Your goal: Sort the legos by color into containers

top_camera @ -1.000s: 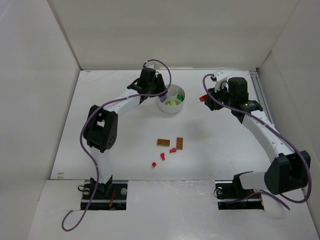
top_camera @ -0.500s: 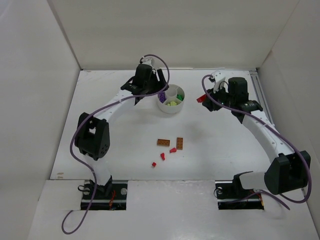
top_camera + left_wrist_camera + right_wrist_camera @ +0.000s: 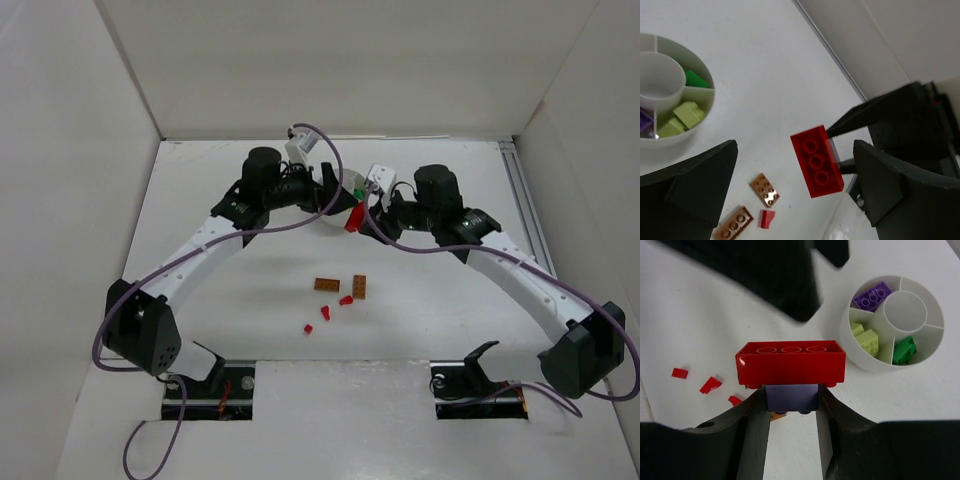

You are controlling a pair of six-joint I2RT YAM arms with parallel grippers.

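My right fingers (image 3: 752, 440) are closed partway on a pale lilac plastic brick (image 3: 791, 397). A red rectangular plastic brick (image 3: 790, 362) sits stuck across its top, underside holes facing the wrist camera. The pair hangs above the white counter (image 3: 230, 270), just beside the round white plastic dish (image 3: 860, 359).

My left fingers (image 3: 690, 190) are spread wide and hold nothing. They face the red brick without touching it.

In the dish's wedges I see a purple brick (image 3: 872, 296), lime-yellow bricks (image 3: 866, 340) and a dark green brick (image 3: 904, 350).

Two orange-brown bricks (image 3: 327, 284) lie loose on the counter nearer me, with three small red pieces (image 3: 326, 313) beside them.
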